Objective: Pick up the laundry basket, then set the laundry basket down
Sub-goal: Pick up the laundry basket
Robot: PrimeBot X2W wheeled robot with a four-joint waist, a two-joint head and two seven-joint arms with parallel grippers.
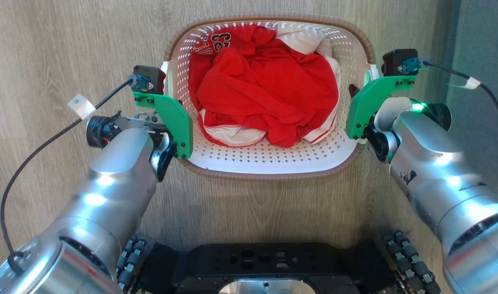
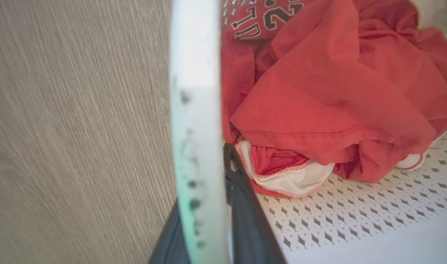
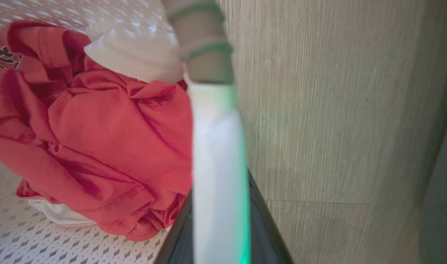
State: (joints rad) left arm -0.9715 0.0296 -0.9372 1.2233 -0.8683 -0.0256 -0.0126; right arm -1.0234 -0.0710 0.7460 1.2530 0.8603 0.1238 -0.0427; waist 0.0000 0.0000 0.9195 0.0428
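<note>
The laundry basket (image 1: 273,160) is white and perforated with a brown rim, and sits straight ahead over the wood floor. Red-and-white clothes (image 1: 269,90) are heaped inside it. My left gripper (image 1: 167,79) is at its left side handle. In the left wrist view the white handle (image 2: 195,110) runs between the two dark fingers (image 2: 245,220) of the left gripper (image 2: 205,176), which is shut on it. My right gripper (image 1: 364,83) is at the right side handle. The right wrist view shows that handle (image 3: 216,146) clamped in the right gripper (image 3: 219,190). Whether the basket is off the floor I cannot tell.
My black wheeled base (image 1: 265,265) is just below the basket. A grey strip (image 1: 477,41) runs down the far right past the wood floor (image 1: 69,41). Black cables (image 1: 48,143) trail off both wrists.
</note>
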